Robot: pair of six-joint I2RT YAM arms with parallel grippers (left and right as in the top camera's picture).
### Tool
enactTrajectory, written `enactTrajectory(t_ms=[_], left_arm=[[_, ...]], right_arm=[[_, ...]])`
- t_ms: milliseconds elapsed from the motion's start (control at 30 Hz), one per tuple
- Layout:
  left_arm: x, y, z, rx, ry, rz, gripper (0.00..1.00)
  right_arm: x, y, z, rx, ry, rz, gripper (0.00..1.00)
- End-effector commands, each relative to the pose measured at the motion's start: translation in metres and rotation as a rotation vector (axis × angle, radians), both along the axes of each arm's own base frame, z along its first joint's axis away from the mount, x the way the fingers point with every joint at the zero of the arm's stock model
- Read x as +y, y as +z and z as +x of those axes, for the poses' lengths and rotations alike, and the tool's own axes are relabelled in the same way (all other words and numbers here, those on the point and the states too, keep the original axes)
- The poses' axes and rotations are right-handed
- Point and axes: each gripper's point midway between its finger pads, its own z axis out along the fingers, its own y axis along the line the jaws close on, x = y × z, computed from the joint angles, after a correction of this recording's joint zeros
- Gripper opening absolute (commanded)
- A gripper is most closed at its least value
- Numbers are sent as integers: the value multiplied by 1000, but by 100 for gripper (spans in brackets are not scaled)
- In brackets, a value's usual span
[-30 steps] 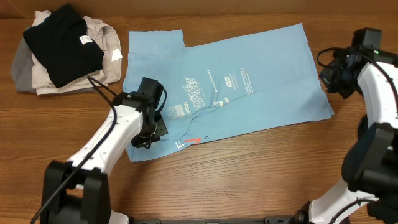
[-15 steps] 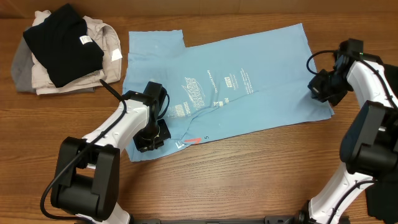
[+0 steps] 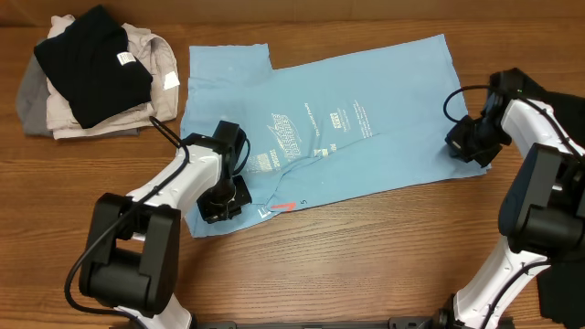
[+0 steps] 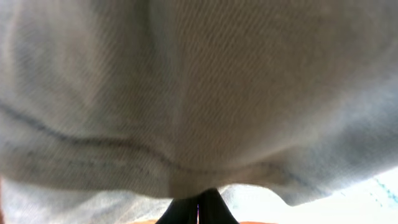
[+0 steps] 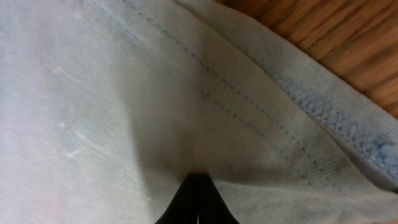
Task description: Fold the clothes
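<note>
**Wood-grain bench with cloth in two places**

A wood-grain bench [image 3: 366,265] is seen from overhead. A light blue T-shirt [image 3: 393,137] is spread flat across its middle, with the printed side up. At the far left corner, a black shirt [image 3: 91,64] is laid over beige garments [image 3: 160,73] and a grey garment [image 3: 29,105].

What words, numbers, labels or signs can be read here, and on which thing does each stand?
No text can be quoted.
White lettering on the light blue T-shirt: too small to read.
Red mark near its lower edge: no letters visible.
White tag on the black shirt: too small to read.
Second white tag on the beige garment: too small to read.
</note>
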Motion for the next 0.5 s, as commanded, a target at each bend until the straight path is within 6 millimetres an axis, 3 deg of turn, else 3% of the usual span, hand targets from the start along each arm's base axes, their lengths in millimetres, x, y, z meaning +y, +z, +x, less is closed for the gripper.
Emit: enactTrajectory(t_ms=[0, 167, 467], left_arm=[[2, -7, -3, 25, 26, 5, 4], [6, -8, -2, 25, 37, 11, 4], [43, -8, 5, 25, 90, 4, 4]], right_arm=[[4, -10, -4, 7, 14, 7, 4], [-3, -14, -14, 49, -37, -33, 4], [-9, -14, -34, 140, -119, -61, 4]])
